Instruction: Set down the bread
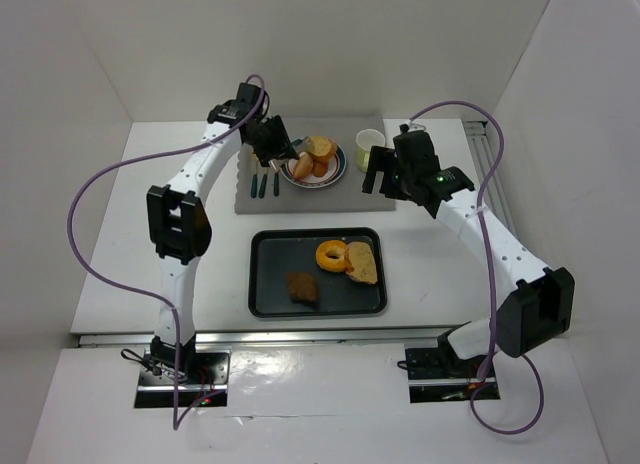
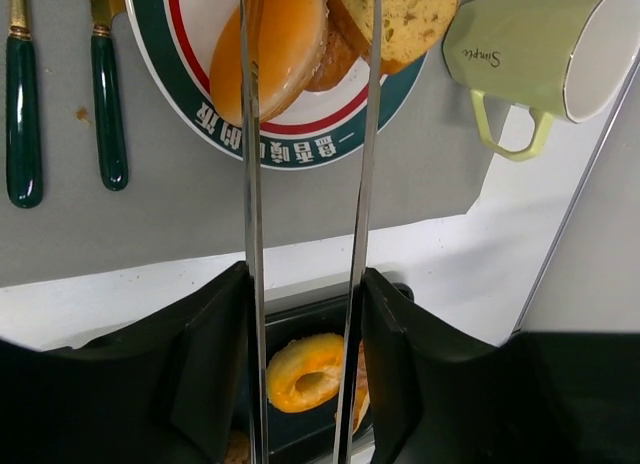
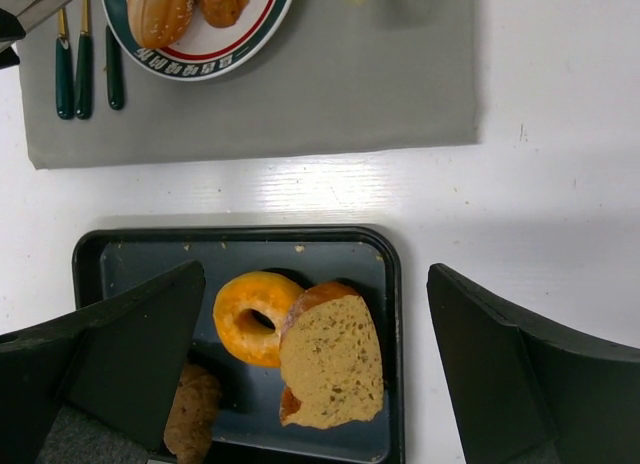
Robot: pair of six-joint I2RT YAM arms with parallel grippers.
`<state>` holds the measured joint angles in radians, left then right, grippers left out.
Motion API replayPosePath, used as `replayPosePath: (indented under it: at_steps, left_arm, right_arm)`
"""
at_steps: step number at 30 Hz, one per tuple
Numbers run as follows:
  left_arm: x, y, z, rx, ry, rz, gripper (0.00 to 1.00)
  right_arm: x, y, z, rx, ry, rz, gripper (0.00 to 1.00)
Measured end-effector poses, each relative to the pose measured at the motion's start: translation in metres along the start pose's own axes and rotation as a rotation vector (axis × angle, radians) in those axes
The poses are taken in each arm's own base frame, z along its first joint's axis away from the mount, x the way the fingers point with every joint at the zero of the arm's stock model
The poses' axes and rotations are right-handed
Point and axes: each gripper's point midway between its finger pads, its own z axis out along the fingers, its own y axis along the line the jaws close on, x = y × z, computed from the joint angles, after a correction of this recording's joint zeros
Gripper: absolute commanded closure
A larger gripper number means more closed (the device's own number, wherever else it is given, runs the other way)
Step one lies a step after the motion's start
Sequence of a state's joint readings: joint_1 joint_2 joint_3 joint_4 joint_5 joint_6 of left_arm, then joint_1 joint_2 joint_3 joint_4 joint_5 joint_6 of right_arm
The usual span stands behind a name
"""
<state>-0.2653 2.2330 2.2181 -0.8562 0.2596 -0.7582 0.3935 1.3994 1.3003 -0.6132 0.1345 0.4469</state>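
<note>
My left gripper (image 1: 268, 139) (image 2: 305, 359) holds metal tongs (image 2: 250, 184), whose two blades reach over a green-and-red-rimmed plate (image 1: 336, 174) (image 2: 300, 144) on the grey mat. The blades straddle an orange glazed roll (image 2: 285, 44) (image 1: 302, 166); their tips are cut off at the top of the left wrist view. A bread slice (image 2: 400, 19) and another bun also lie on the plate. A black tray (image 1: 262, 284) (image 3: 395, 314) holds a doughnut (image 1: 332, 255) (image 3: 255, 314), a bread slice (image 1: 362, 264) (image 3: 332, 359) and a brown piece (image 1: 303, 288). My right gripper (image 1: 383, 171) (image 3: 320, 364) is open and empty above the mat's right end.
A pale green cup (image 1: 371, 147) (image 2: 530, 49) lies at the mat's right end, close to my right gripper. Three green-handled utensils (image 1: 266, 184) (image 2: 22, 104) lie left of the plate. White walls enclose the table on three sides.
</note>
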Motion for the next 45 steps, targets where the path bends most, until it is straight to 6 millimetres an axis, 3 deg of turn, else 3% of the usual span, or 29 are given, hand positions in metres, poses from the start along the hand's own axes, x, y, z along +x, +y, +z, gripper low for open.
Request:
replayPosePath:
  at_steps: [5, 14, 18, 22, 29, 32, 36, 39, 41, 45]
  left_arm:
    - [-0.003, -0.007, -0.020, 0.009, -0.030, 0.031, 0.43]
    - [-0.009, -0.030, -0.097, 0.045, -0.133, 0.152, 0.44]
    - [0.001, -0.023, -0.126, 0.014, -0.167, 0.196, 0.44]
    - [0.022, -0.003, -0.144, -0.045, -0.165, 0.246, 0.49]
    - [0.092, 0.039, -0.155, -0.119, -0.057, 0.330, 0.51]
    - [0.108, 0.056, -0.173, -0.177, -0.082, 0.340, 0.51]
    - [0.093, 0.094, -0.202, -0.330, -0.283, 0.332, 0.47]
    - [0.074, 0.132, -0.212, -0.463, -0.400, 0.279, 0.44]
    - [0.055, 0.152, -0.205, -0.521, -0.442, 0.228, 0.44]
    - [0.019, 0.186, -0.169, -0.586, -0.451, 0.146, 0.44]
  right_arm:
    - [0.001, 0.001, 0.000, -0.006, 0.003, 0.000, 0.01]
    - [0.002, 0.003, 0.000, -0.016, 0.012, 0.001, 0.01]
    - [0.003, 0.002, 0.001, -0.014, 0.014, 0.005, 0.01]
    - [0.008, 0.000, 0.003, -0.007, 0.024, 0.004, 0.01]
    - [0.011, -0.001, 0.006, -0.005, 0.028, 0.020, 0.01]
    - [0.017, -0.002, 0.009, -0.002, 0.043, 0.027, 0.01]
    - [0.021, -0.002, 0.013, 0.001, 0.055, 0.030, 0.01]
    - [0.020, -0.003, 0.015, 0.008, 0.050, 0.037, 0.01]
    - [0.019, -0.003, 0.015, 0.011, 0.045, 0.039, 0.01]
    - [0.017, -0.004, 0.015, 0.016, 0.037, 0.047, 0.01]
